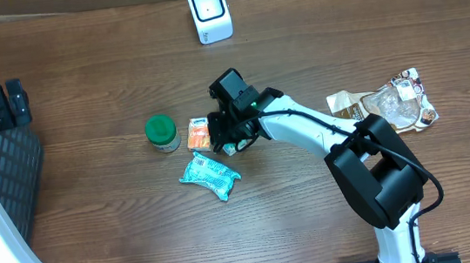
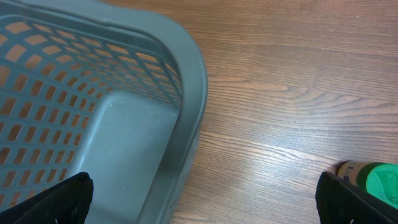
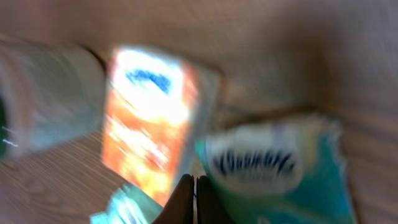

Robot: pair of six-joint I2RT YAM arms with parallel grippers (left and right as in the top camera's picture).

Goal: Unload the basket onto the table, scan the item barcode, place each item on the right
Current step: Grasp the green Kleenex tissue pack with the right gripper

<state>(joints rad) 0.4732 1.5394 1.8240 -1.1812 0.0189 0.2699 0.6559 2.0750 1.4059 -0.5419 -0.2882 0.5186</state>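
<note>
**Barcode bench: contents and gripper states**

Right gripper (image 1: 230, 139): jaws were pressed together with nothing seen between them. It sat at the table's middle, just beside the orange packet (image 1: 198, 133) and near the teal tissue pack (image 1: 210, 175). Green-lidded jar (image 1: 162, 133): stood left of the packet. White scanner (image 1: 208, 12): stood at the far edge, well apart. Left gripper (image 2: 202, 196): jaws were spread wide and empty, by the grey basket (image 2: 186, 93) at the left edge. Crumpled wrappers (image 1: 389, 102): lay toward the right edge.

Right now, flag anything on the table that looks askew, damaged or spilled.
The clear-and-brown packet at far right looks crumpled and flattened. The teal tissue pack near the middle lies skewed. Nothing appears spilled.
</note>
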